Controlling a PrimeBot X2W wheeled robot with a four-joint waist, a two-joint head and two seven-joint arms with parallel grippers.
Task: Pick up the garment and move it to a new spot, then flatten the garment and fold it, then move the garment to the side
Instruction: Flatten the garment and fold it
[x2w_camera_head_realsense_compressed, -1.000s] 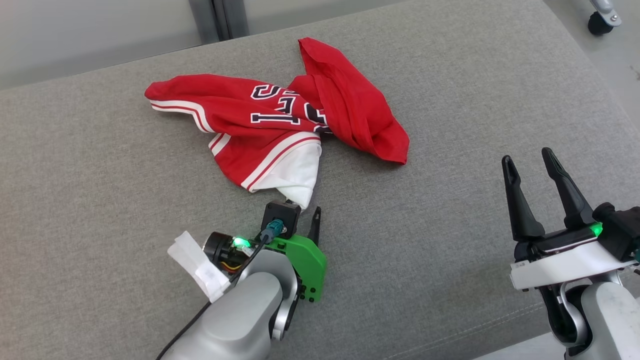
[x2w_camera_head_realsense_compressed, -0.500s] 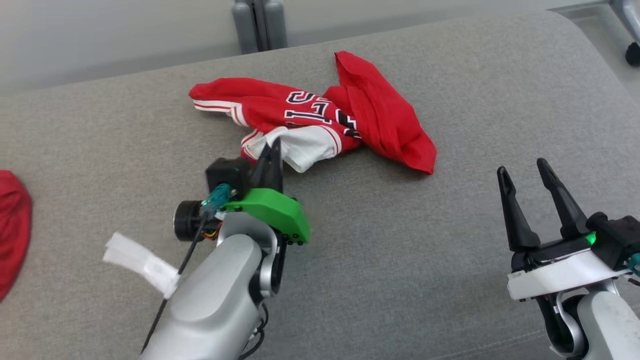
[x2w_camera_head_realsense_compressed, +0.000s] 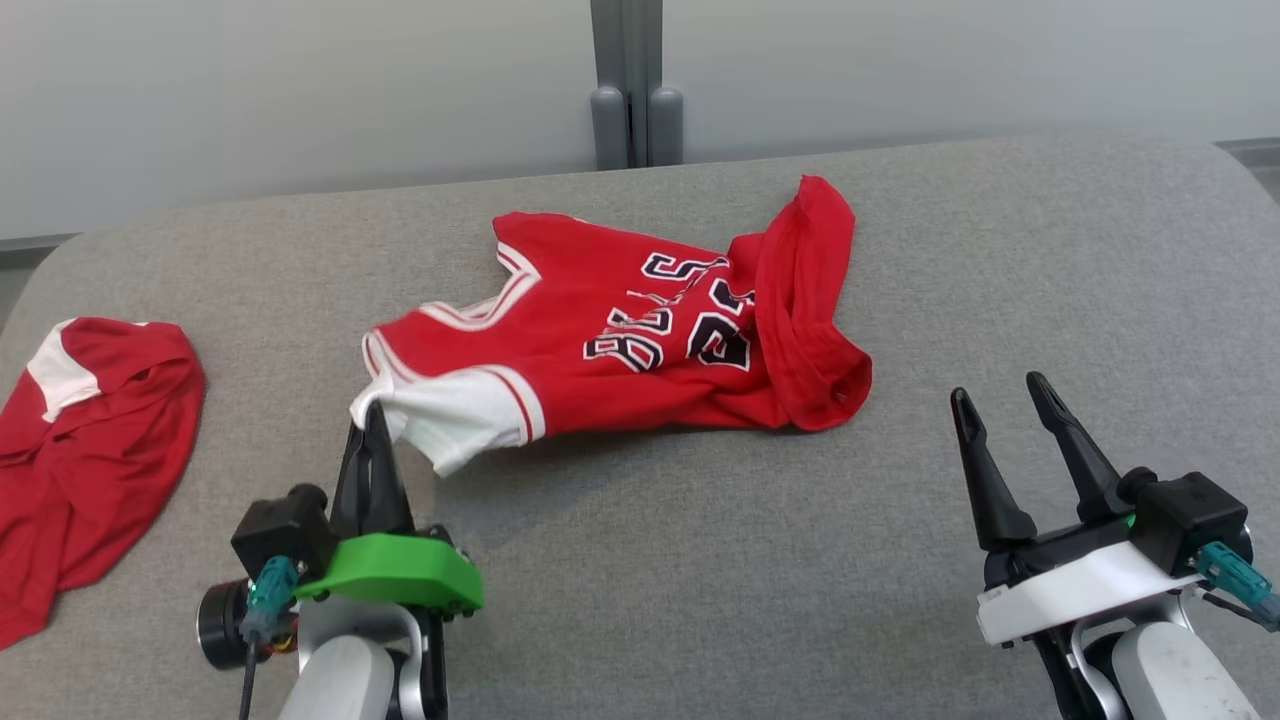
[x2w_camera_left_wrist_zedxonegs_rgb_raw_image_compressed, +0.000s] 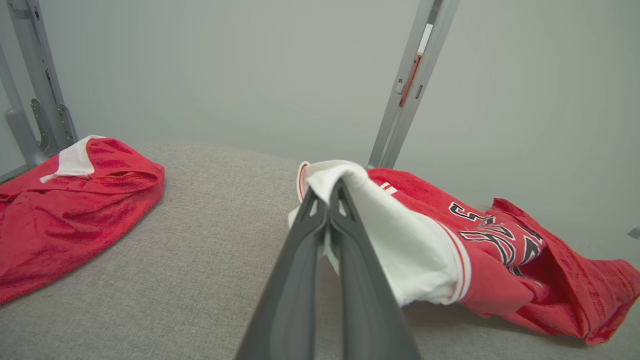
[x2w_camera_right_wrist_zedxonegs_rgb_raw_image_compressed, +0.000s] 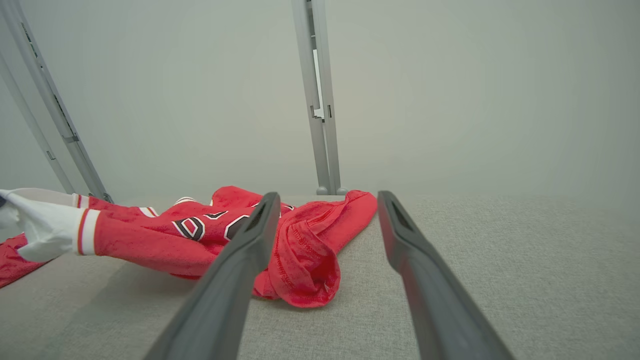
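Grey woven fabric is covering the big padded surface (x2w_camera_head_realsense_compressed: 700, 580), running edge to edge under everything, with a pale wall (x2w_camera_head_realsense_compressed: 300, 90) standing behind it at twelve o'clock. At the centre of the head view, a touch toward twelve, the red jersey (x2w_camera_head_realsense_compressed: 640, 340) is lying half spread with its black-and-white numerals (x2w_camera_head_realsense_compressed: 690, 335) facing up, and its three o'clock end is bunching into a thick rolled fold (x2w_camera_head_realsense_compressed: 810, 330). Over at nine o'clock a second red garment (x2w_camera_head_realsense_compressed: 90, 460) with a white patch is lying crumpled, well apart from the jersey. A grey upright post (x2w_camera_head_realsense_compressed: 635, 90) is rising at twelve o'clock, just behind the surface's far edge. Down at four o'clock the right gripper (x2w_camera_head_realsense_compressed: 997, 390) is hovering with its two dark fingers spread wide and nothing between them, pointing toward twelve and well clear of the jersey's folded end. And at seven o'clock the left gripper (x2w_camera_head_realsense_compressed: 372, 425), above its green mount (x2w_camera_head_realsense_compressed: 400, 575), is pressing its fingers tight together on the jersey's white hem corner (x2w_camera_head_realsense_compressed: 465, 420). The left wrist view is showing that white cloth draping over the fingertips and lifting off the surface, while the red body is trailing away toward three o'clock and resting on the upholstery.
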